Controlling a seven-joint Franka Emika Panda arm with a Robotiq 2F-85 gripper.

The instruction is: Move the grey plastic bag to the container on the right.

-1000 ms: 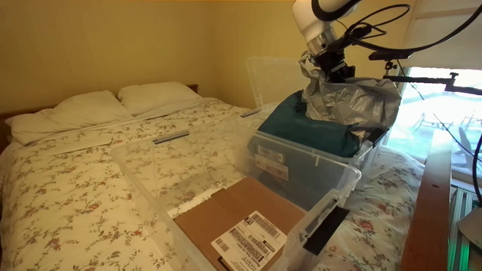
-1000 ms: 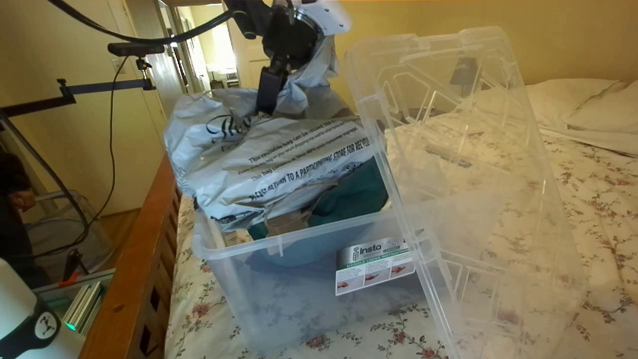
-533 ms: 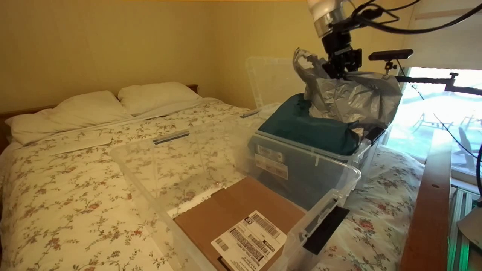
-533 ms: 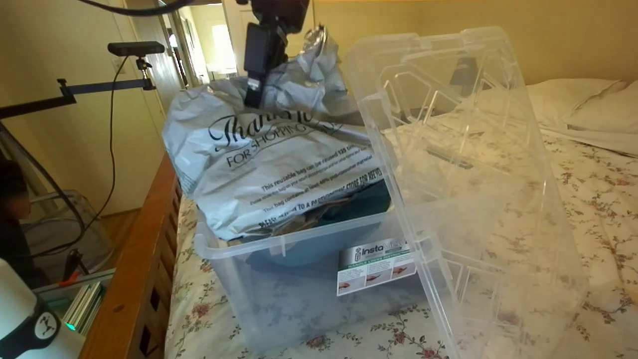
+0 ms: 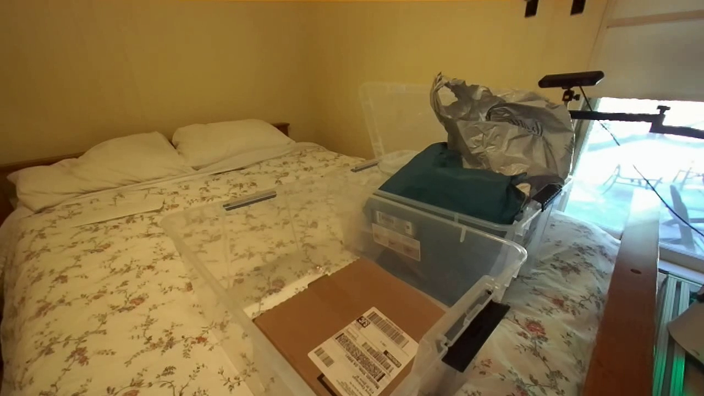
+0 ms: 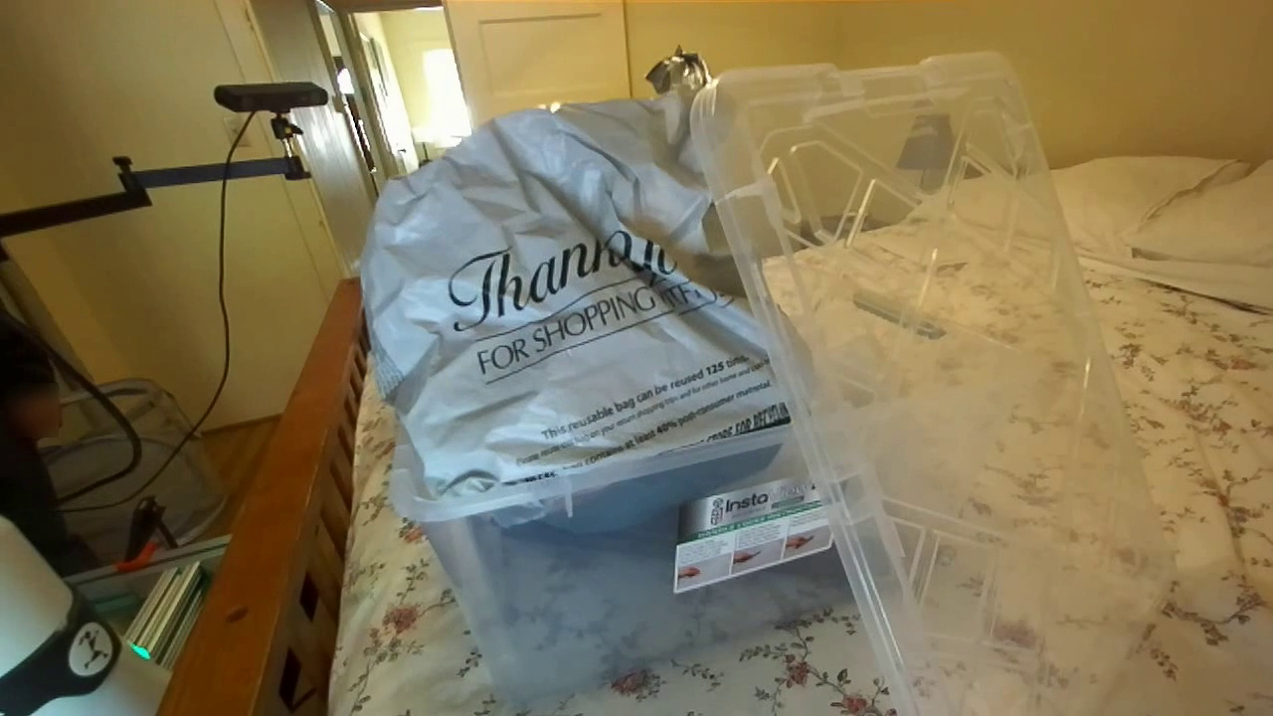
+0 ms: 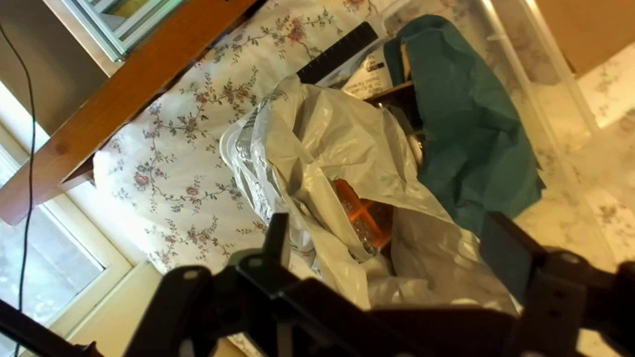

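Observation:
The grey plastic bag [image 5: 511,132] sits bunched on top of a clear container [image 6: 597,587], beside a dark green cloth [image 5: 456,181]; in that exterior view this is the container farther to the right. Black lettering shows on the bag's side [image 6: 557,288]. Seen from above in the wrist view, the bag's mouth gapes and something orange [image 7: 364,213] shows inside. My gripper [image 7: 392,245] hangs above the bag with its fingers wide apart and nothing pinched between them. Only its two fingertips [image 5: 531,8] reach into the top edge of an exterior view.
A second clear container with a black handle [image 5: 477,335] holds a cardboard box [image 5: 352,313] in front. A clear lid [image 6: 895,249] stands upright beside the bag. A wooden rail [image 5: 621,297] runs along the bed, and a camera on a bracket [image 6: 271,97] juts in nearby.
The gripper has let go of the bag, opened and risen up nearly out of the exterior views. The bag has stayed on the container, its upper part lifted and spread so more lettering shows.

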